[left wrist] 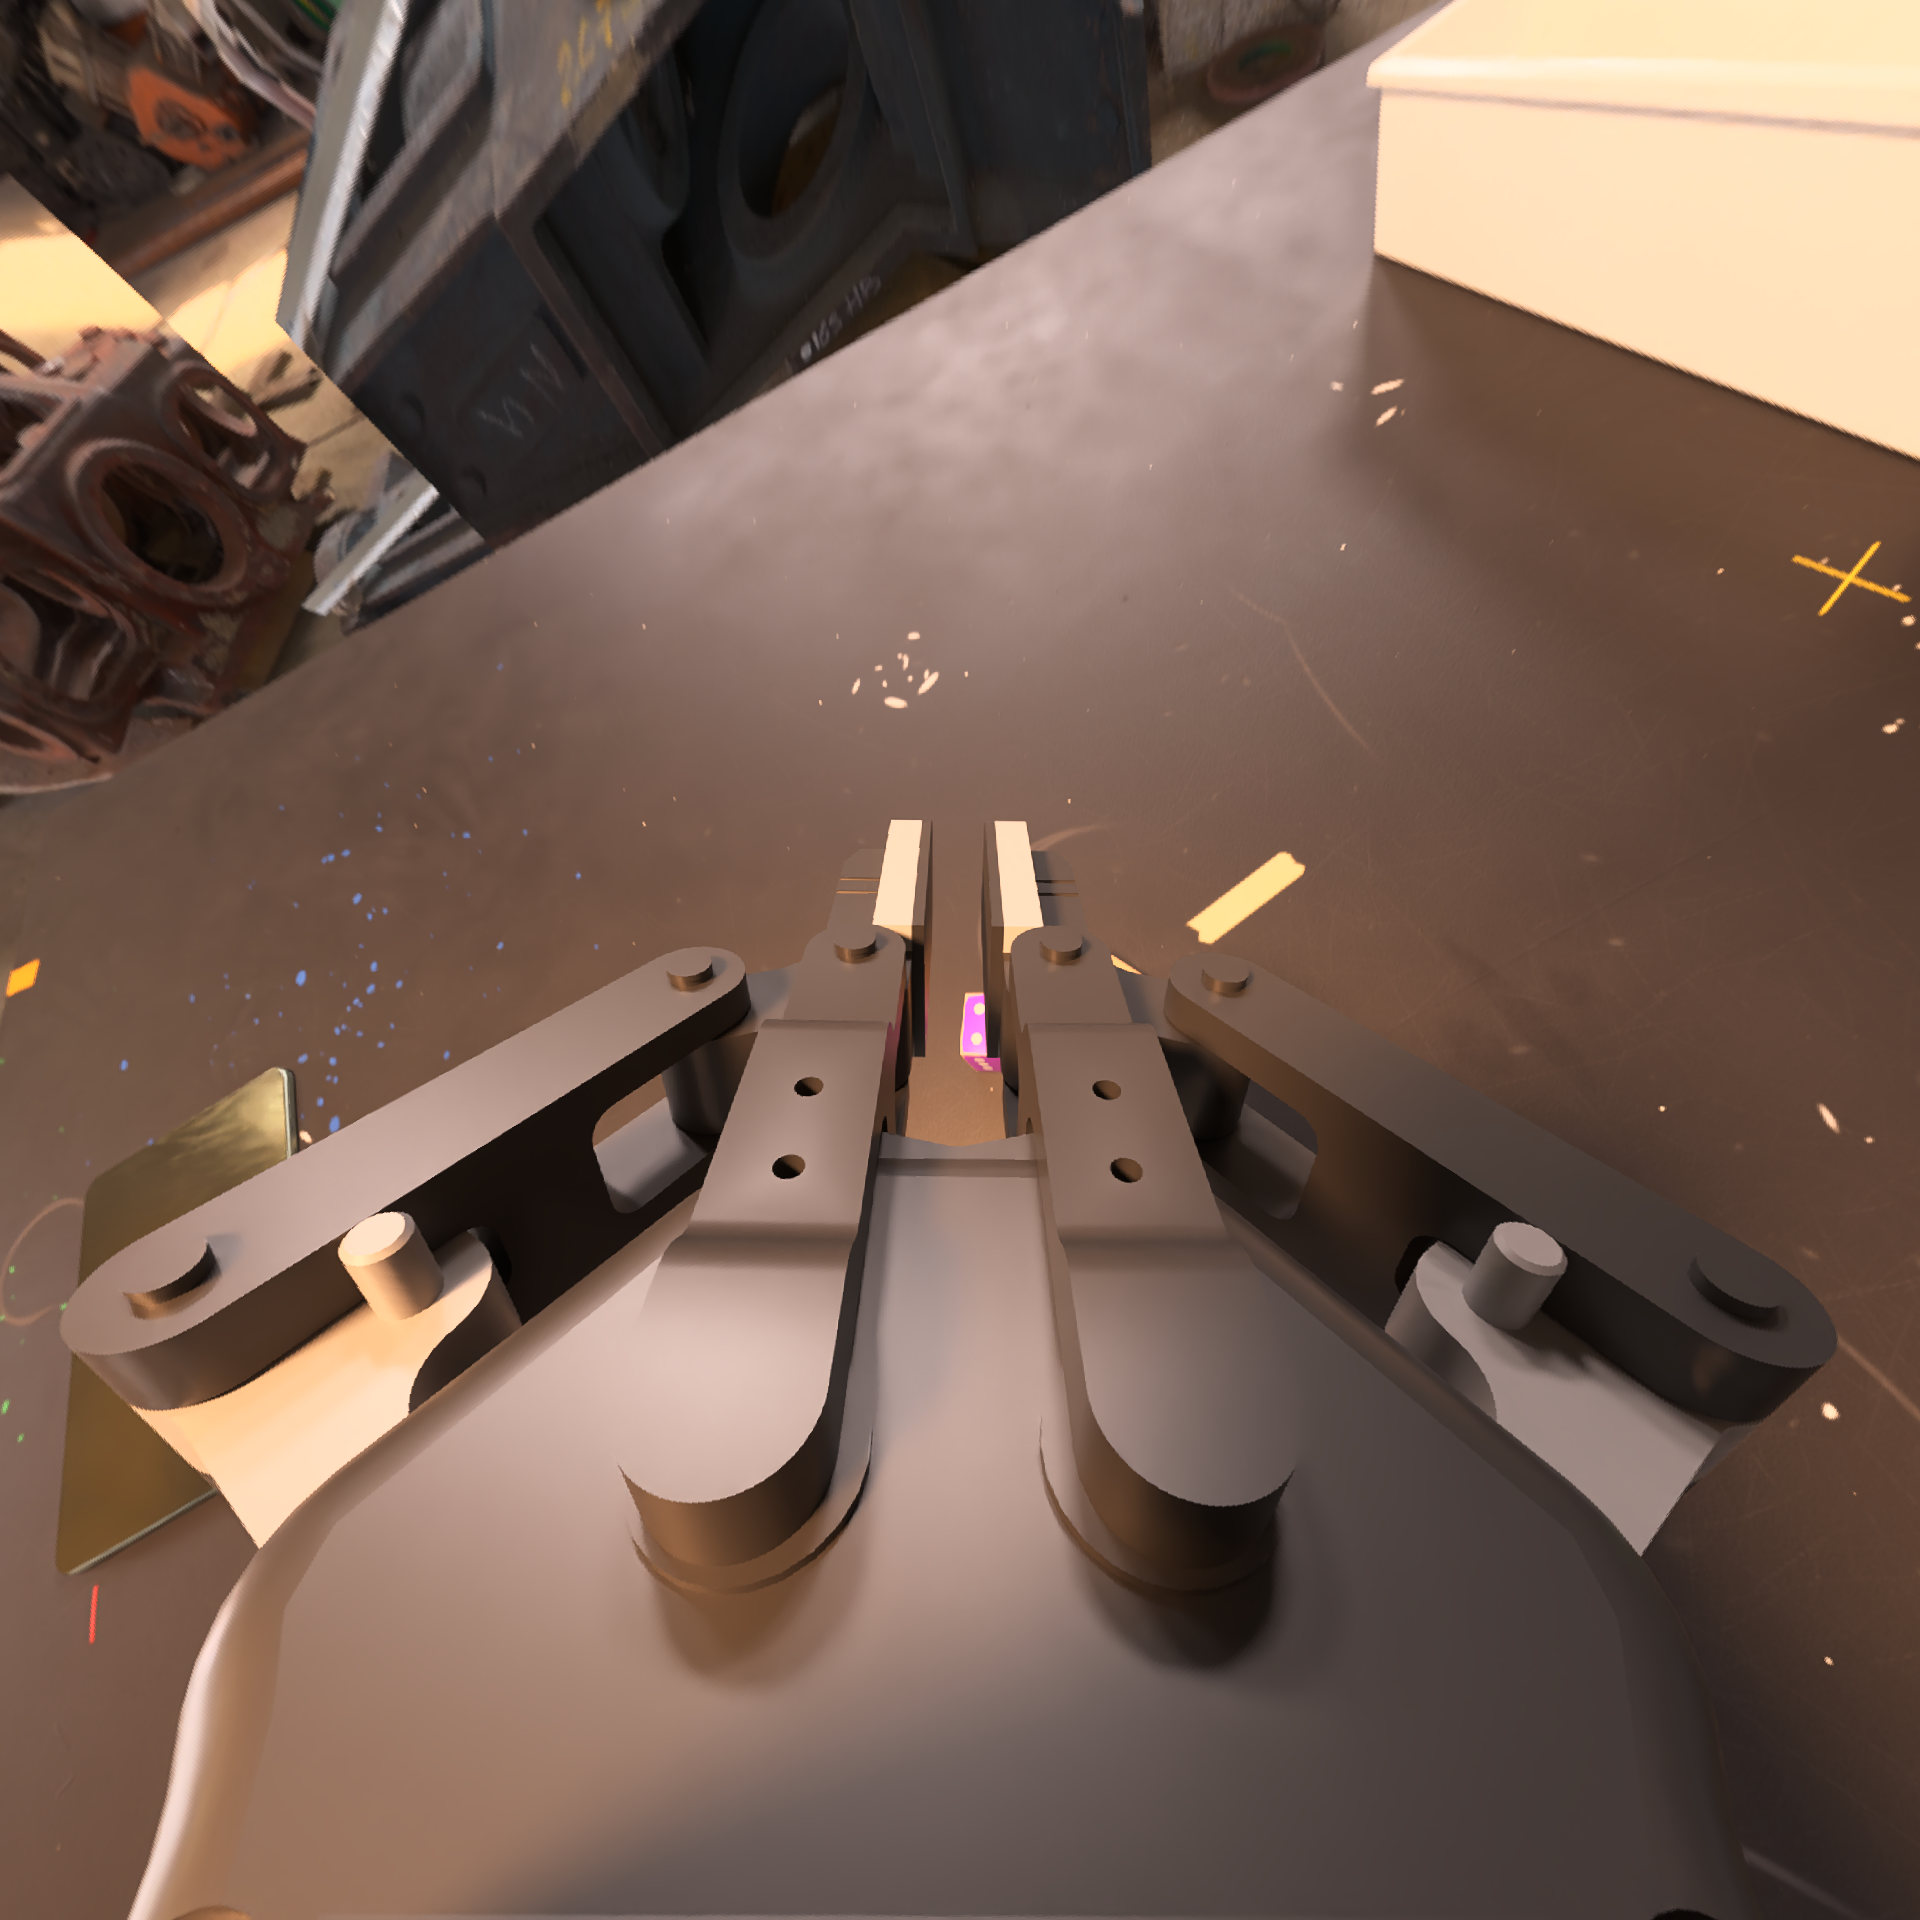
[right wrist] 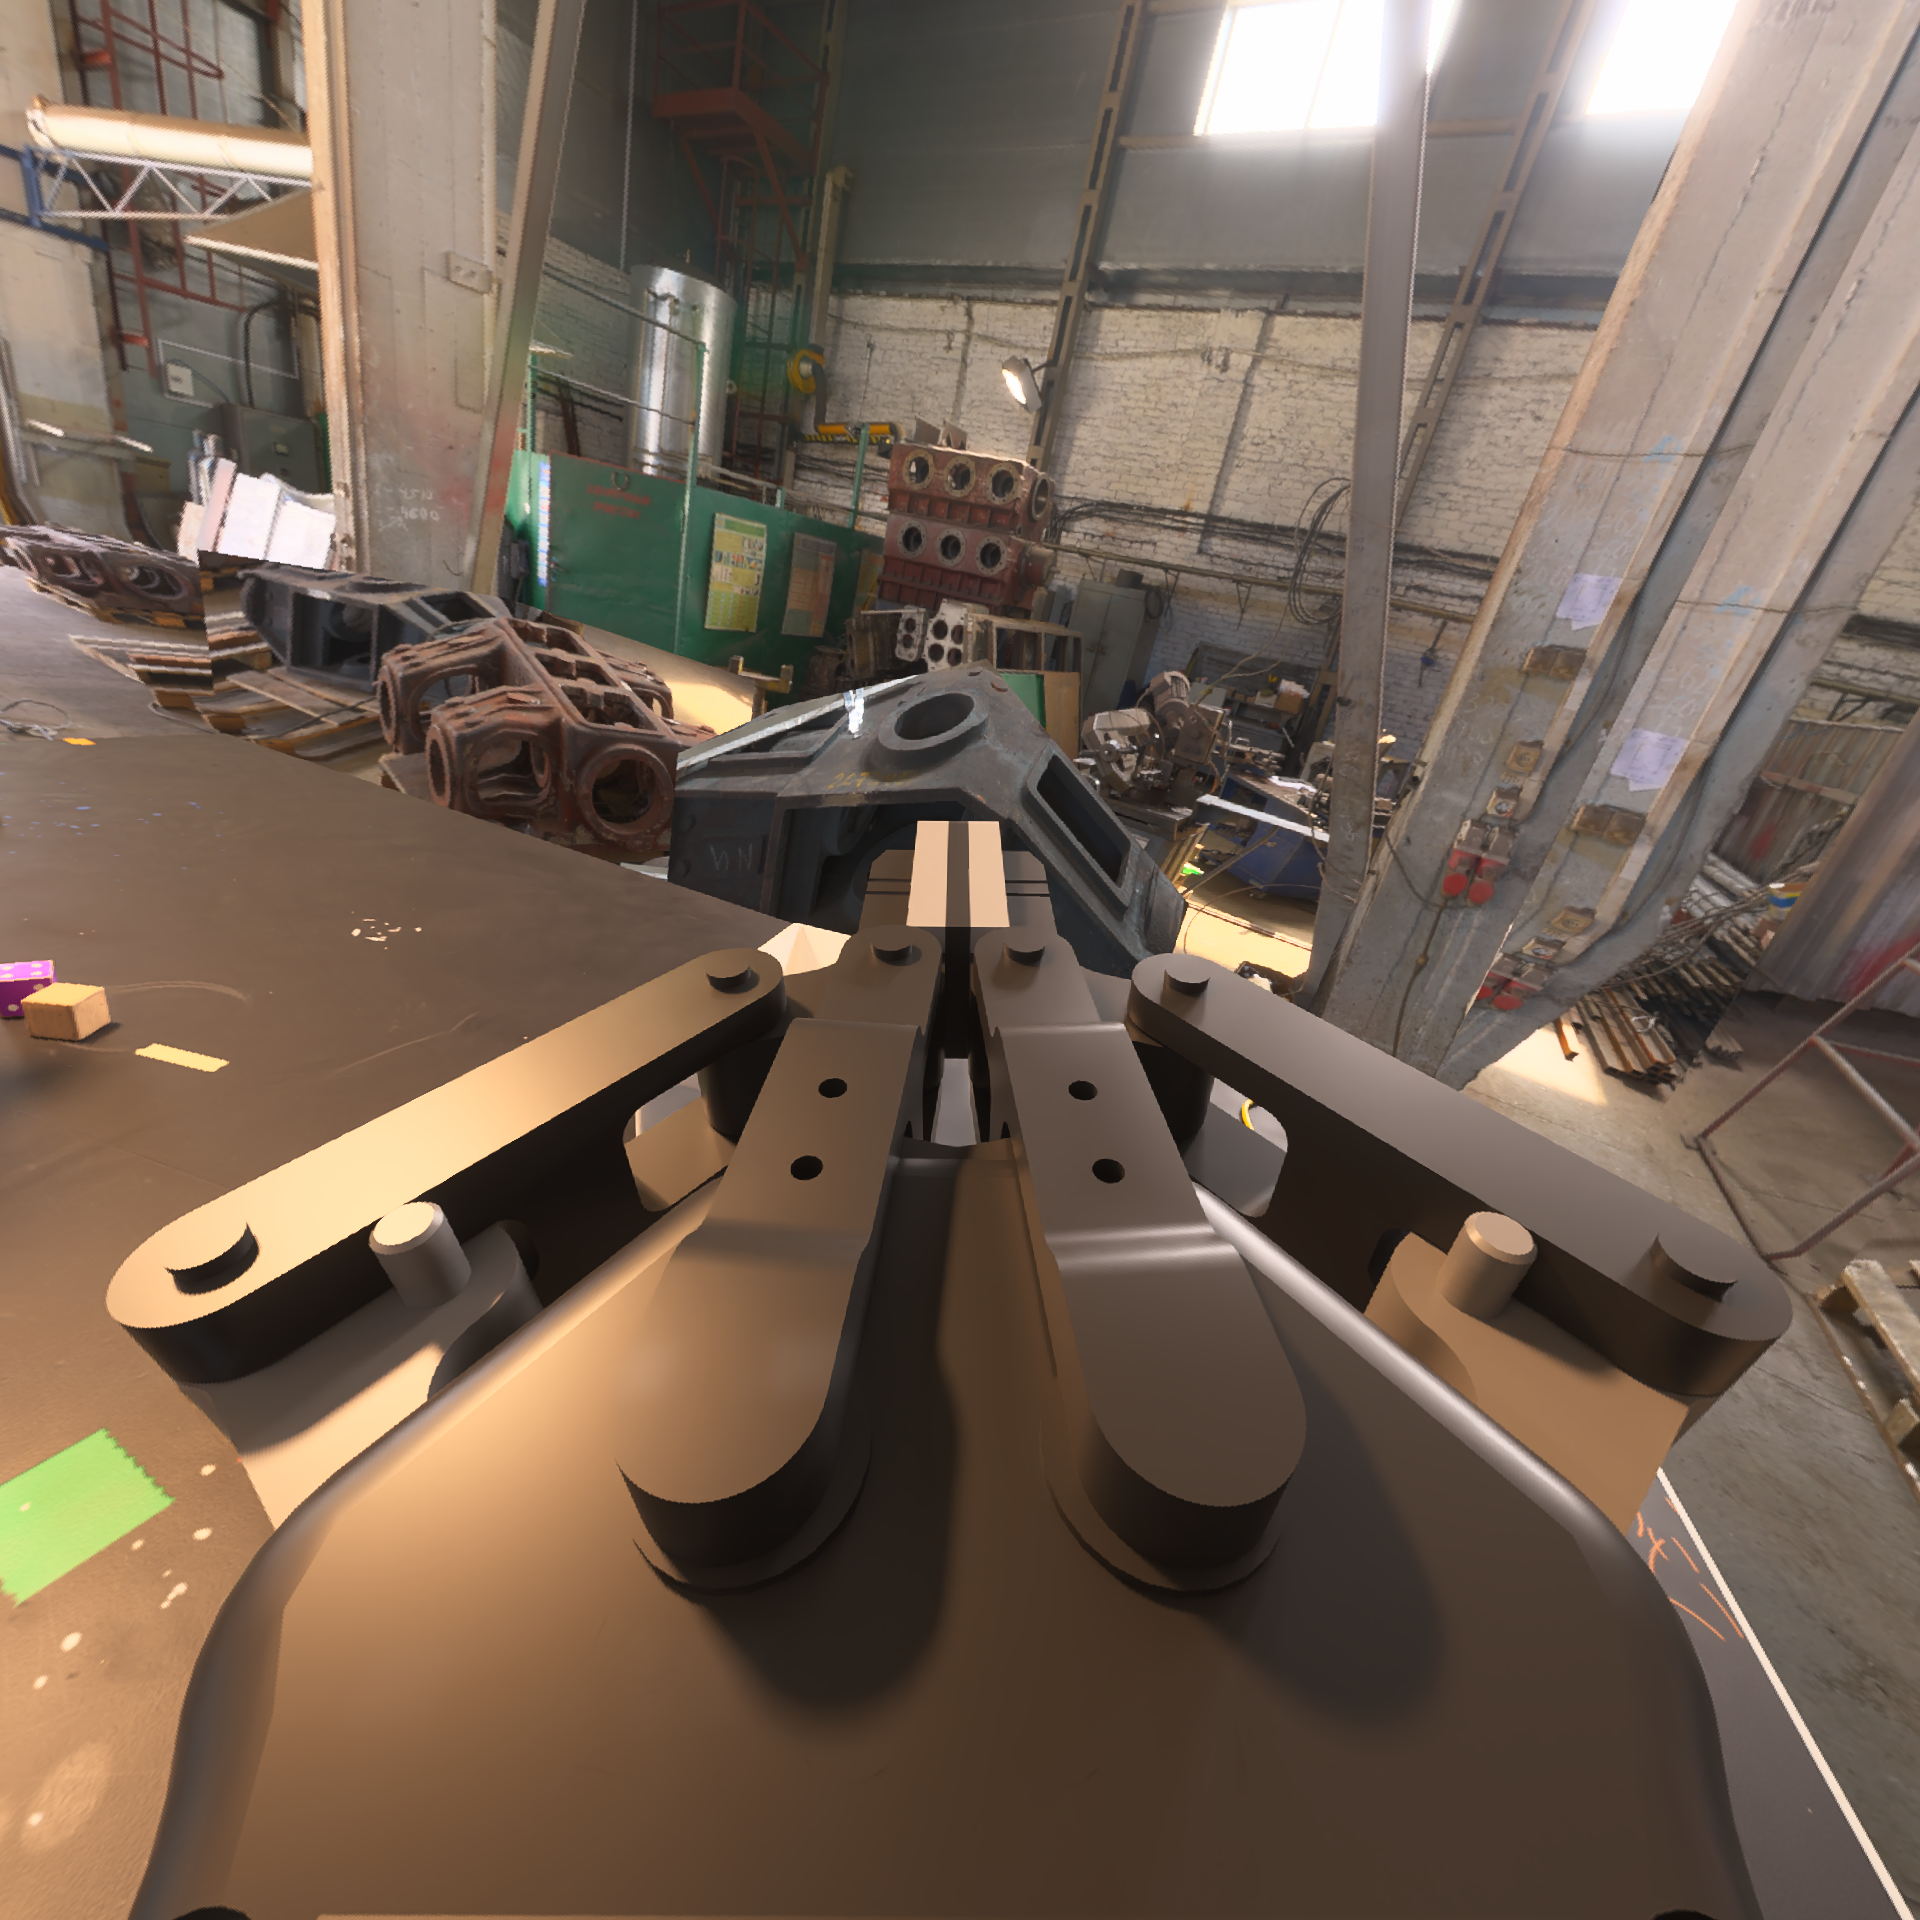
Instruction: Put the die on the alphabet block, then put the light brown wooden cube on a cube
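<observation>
Olive plate (left wrist: 177,1309): lies flat on the table (left wrist: 675,748) at far left, partly under the linkage and out of play.
Left gripper (left wrist: 956,847): hovers well above the table, its fingers (left wrist: 900,873) a narrow slot apart and holding nothing.
Die (left wrist: 976,1029): purple with white pips, glimpsed down through that slot, resting on the table.
Step in hand: by my read, lining up to pick the die for the alphabet block, which no view shows.
Doing it well: widen the fingers first, since the slot looks too tight. Centre on the die, square the pads to two opposite faces, then drop straight down.
Die's axis: it's a cube, so no long axis. A pipped face points up, and its yaw against the pads is hard to judge.
Light brown wooden cube (right wrist: 67,1010): on the table just beside the die in the right wrist view, so watch for a nudge.
Right gripper (right wrist: 957,873): fingers pressed together and empty, above the pale box on the table, well apart from both.
</observation>
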You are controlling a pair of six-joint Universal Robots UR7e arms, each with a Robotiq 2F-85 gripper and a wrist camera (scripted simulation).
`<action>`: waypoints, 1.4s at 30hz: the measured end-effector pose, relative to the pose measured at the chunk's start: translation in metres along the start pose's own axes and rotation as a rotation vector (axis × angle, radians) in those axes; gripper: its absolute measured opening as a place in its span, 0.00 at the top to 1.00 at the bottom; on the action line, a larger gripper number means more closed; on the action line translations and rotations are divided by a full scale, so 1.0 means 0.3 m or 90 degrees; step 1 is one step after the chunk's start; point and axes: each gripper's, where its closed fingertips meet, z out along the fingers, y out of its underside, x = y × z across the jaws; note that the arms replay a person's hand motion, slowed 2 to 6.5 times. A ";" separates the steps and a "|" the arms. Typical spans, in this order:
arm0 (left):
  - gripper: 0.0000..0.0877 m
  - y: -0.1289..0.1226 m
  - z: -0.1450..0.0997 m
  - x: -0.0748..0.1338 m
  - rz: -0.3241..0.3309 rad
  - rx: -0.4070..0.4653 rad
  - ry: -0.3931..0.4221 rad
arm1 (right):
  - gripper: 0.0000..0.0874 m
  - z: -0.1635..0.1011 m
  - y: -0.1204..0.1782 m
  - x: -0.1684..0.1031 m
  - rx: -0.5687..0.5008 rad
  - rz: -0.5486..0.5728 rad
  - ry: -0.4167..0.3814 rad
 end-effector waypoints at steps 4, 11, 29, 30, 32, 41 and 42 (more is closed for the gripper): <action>0.85 0.054 0.043 0.002 -0.011 -0.059 0.003 | 1.00 0.000 -0.001 0.000 0.001 0.002 -0.002; 0.82 0.114 0.110 0.022 -0.029 -0.114 0.030 | 1.00 0.001 0.000 0.001 0.001 0.004 -0.002; 0.69 0.222 0.220 0.024 -0.030 -0.187 0.036 | 1.00 0.004 0.007 -0.005 -0.005 0.006 -0.012; 0.68 0.227 0.225 0.023 -0.029 -0.190 0.035 | 1.00 0.004 0.007 -0.005 -0.005 0.005 -0.013; 0.66 0.236 0.235 0.023 -0.026 -0.196 0.034 | 1.00 0.004 0.007 -0.006 -0.005 0.005 -0.013; 0.55 0.293 0.276 0.014 0.002 -0.235 0.022 | 1.00 0.006 0.009 -0.007 -0.006 0.006 -0.016; 0.55 0.300 0.280 0.012 0.005 -0.241 0.020 | 1.00 0.006 0.009 -0.008 -0.006 0.007 -0.017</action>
